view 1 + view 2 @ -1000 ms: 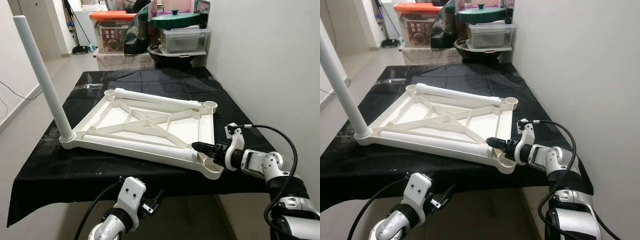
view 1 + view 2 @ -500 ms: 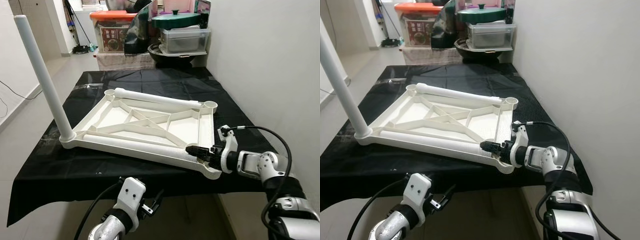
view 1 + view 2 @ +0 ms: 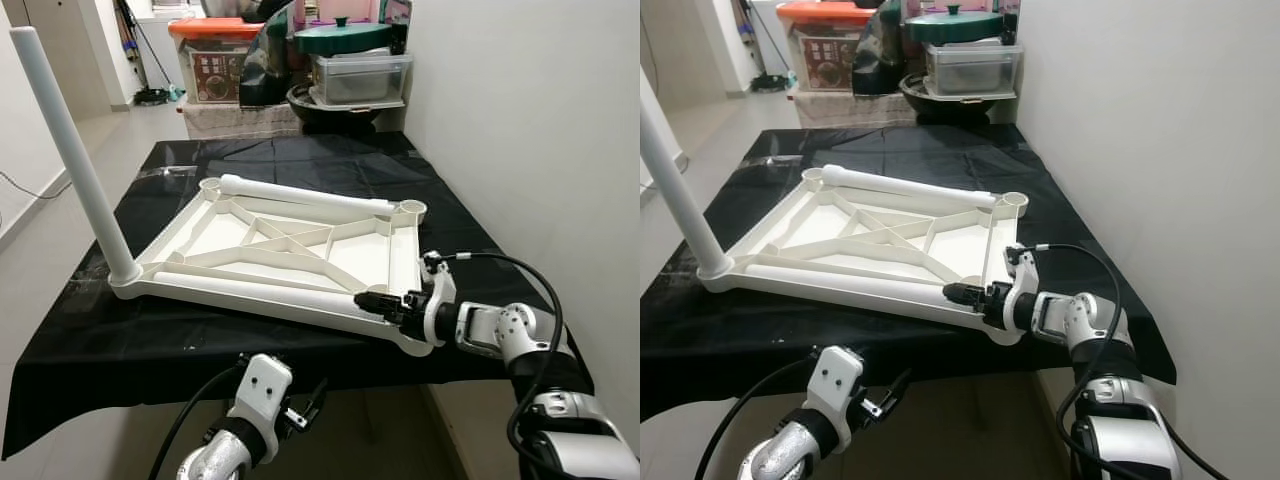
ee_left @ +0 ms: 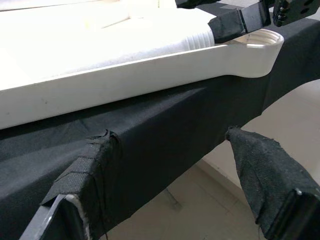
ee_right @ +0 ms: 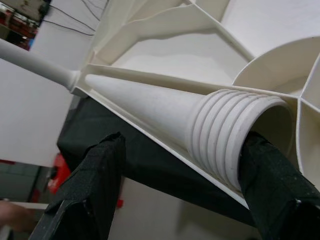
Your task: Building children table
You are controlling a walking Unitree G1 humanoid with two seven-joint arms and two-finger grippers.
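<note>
Along the near edge of the upturned table top (image 3: 290, 250), on the black-covered table (image 3: 90, 340), lies a loose leg (image 3: 260, 292), seemingly ready for fitting. Its threaded end sits between the right gripper (image 3: 385, 304) fingers, parted around it. Below the table's near edge, the left gripper (image 4: 170, 190) hangs empty, fingers apart.

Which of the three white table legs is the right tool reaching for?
The loose leg lying along the tabletop's near edge; the right tool straddles its threaded end. One leg stands upright, one lies far.

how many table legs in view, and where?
3: one upright leg screwed in at the top's near-left corner, one far loose leg along the far edge, one near loose leg by the right gripper.
</note>
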